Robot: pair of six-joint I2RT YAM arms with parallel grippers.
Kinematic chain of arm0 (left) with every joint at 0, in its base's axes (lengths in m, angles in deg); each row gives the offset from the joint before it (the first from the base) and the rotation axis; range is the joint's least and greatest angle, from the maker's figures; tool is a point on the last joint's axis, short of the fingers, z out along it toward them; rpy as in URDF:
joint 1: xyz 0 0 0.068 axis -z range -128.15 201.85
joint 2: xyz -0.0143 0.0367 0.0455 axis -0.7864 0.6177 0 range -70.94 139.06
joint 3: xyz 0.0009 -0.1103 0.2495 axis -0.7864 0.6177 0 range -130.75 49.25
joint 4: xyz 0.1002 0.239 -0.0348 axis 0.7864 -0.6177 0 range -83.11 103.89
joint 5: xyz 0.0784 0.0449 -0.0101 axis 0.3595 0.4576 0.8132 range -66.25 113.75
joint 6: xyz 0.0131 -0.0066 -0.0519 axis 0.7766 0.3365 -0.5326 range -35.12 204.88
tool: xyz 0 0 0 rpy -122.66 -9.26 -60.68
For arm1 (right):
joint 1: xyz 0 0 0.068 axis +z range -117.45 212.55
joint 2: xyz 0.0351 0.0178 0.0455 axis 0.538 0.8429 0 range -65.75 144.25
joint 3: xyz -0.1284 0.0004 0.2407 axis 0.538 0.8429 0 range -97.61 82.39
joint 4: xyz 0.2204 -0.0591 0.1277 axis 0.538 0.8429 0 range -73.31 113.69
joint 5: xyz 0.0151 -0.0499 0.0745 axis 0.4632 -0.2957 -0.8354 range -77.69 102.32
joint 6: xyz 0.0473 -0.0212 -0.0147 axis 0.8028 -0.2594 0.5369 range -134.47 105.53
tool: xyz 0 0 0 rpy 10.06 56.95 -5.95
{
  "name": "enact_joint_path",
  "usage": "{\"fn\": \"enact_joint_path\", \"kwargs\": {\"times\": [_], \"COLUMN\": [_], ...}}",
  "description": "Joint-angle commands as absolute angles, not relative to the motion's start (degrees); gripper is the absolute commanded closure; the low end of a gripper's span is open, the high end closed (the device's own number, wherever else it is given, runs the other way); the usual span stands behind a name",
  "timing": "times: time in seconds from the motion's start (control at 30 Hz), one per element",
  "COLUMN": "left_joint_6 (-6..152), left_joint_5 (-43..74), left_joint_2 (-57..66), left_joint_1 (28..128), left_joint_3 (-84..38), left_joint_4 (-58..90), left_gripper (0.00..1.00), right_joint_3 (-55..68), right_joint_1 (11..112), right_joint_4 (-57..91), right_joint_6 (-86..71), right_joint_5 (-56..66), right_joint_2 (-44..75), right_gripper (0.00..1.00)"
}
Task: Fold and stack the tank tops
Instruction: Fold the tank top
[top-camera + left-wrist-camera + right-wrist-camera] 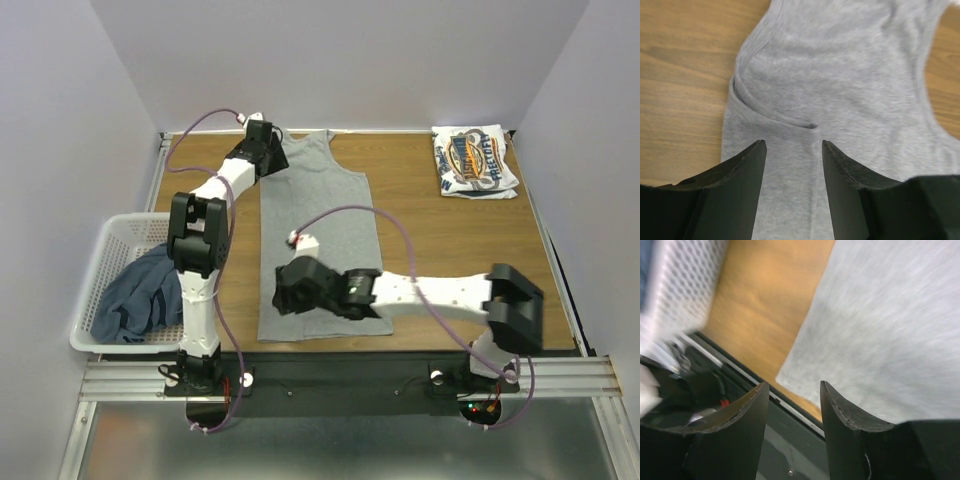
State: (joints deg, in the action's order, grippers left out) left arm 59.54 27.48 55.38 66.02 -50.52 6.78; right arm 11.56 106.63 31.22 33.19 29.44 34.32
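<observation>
The light grey tank top (322,225) lies on the wooden table, left side folded in, straps at the far edge, hem near the front. My left gripper (268,140) hovers open over its far left strap; the corner of the folded-in side shows just ahead of the fingers. My right gripper (285,290) is open and empty over the near left hem corner (790,372). The white tank top with the blue-and-orange logo (474,161) lies folded at the far right. The dark slate blue tank top (140,292) is bunched in the white basket (100,262).
The basket stands off the table's left edge and shows blurred in the right wrist view (685,285). The table's black front rail (790,440) is just below the hem corner. Bare wood (450,240) lies right of the grey top.
</observation>
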Motion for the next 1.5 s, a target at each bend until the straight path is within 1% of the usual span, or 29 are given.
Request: {"fn": "enact_joint_path", "kwargs": {"times": [0.0, 0.07, 0.1, 0.13, 0.17, 0.2, 0.23, 0.27, 0.33, 0.37, 0.4, 0.43, 0.47, 0.57, 0.67, 0.73, 0.9, 1.23, 1.47], "left_joint_6": [59.8, 58.6, 58.0, 57.3, 56.1, 55.3, 54.7, 53.7, 52.0, 50.4, 49.6, 49.1, 48.2, 45.6, 44.1, 43.1, 39.4, 35.0, 33.9], "left_joint_5": [27.9, 28.5, 29.5, 29.9, 30.7, 32.5, 32.8, 33.2, 35.2, 35.5, 36.8, 37.0, 37.5, 38.3, 38.4, 38.7, 39.0, 42.0, 44.2], "left_joint_2": [43.2, 41.0, 38.2, 36.8, 35.3, 33.9, 30.8, 29.2, 23.9, 22.0, 18.1, 16.4, 14.9, 10.1, 5.8, 3.1, 0.5, 2.7, 6.0], "left_joint_1": [67.0, 67.5, 68.4, 69.0, 69.8, 70.8, 73.2, 74.9, 79.6, 81.2, 82.9, 86.6, 88.1, 93.8, 98.1, 100.3, 106.2, 117.6, 122.5], "left_joint_3": [-52.8, -52.0, -50.0, -48.6, -45.4, -43.4, -41.3, -36.6, -30.9, -24.6, -21.4, -18.3, -15.6, -5.6, -0.3, 1.9, 7.2, 8.4, 5.8], "left_joint_4": [8.9, 8.9, 8.8, 9.1, 9.4, 9.7, 10.1, 11.2, 12.7, 15.1, 16.1, 18.4, 18.7, 19.4, 19.3, 19.1, 18.9, 17.9, 15.9], "left_gripper": [0.40, 0.40, 0.40, 0.41, 0.41, 0.42, 0.44, 0.45, 0.46, 0.46, 0.47, 0.47, 0.48, 0.49, 0.50, 0.50, 0.51, 0.52, 0.52], "right_joint_3": [15.3, 16.4, 16.3, 15.9, 15.2, 14.4, 12.5, 11.7, 9.0, 5.8, 4.0, 2.1, -2.6, -10.3, -15.1, -18.5, -22.2, -27.1, -27.9], "right_joint_1": [97.6, 91.3, 84.3, 80.9, 74.3, 71.1, 67.5, 61.5, 56.0, 52.2, 50.6, 49.4, 48.3, 47.3, 47.4, 47.4, 47.6, 49.9, 50.0], "right_joint_4": [29.3, 29.3, 29.3, 29.4, 29.6, 29.7, 29.8, 29.7, 29.7, 29.6, 29.5, 29.5, 29.5, 29.5, 29.6, 29.6, 29.5, 29.6, 29.6], "right_joint_6": [29.1, 27.2, 24.5, 23.1, 21.6, 20.2, 18.0, 17.1, 14.2, 13.3, 11.6, 10.8, 10.0, 7.7, 6.5, 6.5, 6.4, 5.7, 5.2], "right_joint_5": [31.7, 25.9, 23.5, 20.3, 18.6, 16.4, 14.2, 10.6, 7.8, 4.4, 2.9, 1.8, 1.5, 1.2, 0.4, 0.0, 0.2, 6.2, 8.7], "right_joint_2": [22.3, 19.3, 17.6, 17.1, 17.0, 17.4, 19.3, 20.5, 24.2, 29.0, 31.3, 36.9, 39.3, 47.6, 54.7, 57.2, 62.8, 70.3, 71.5], "right_gripper": [0.49, 0.48, 0.48, 0.48, 0.47, 0.48, 0.48, 0.48, 0.48, 0.51, 0.53, 0.55, 0.55, 0.57, 0.57, 0.57, 0.59, 0.59, 0.59]}}
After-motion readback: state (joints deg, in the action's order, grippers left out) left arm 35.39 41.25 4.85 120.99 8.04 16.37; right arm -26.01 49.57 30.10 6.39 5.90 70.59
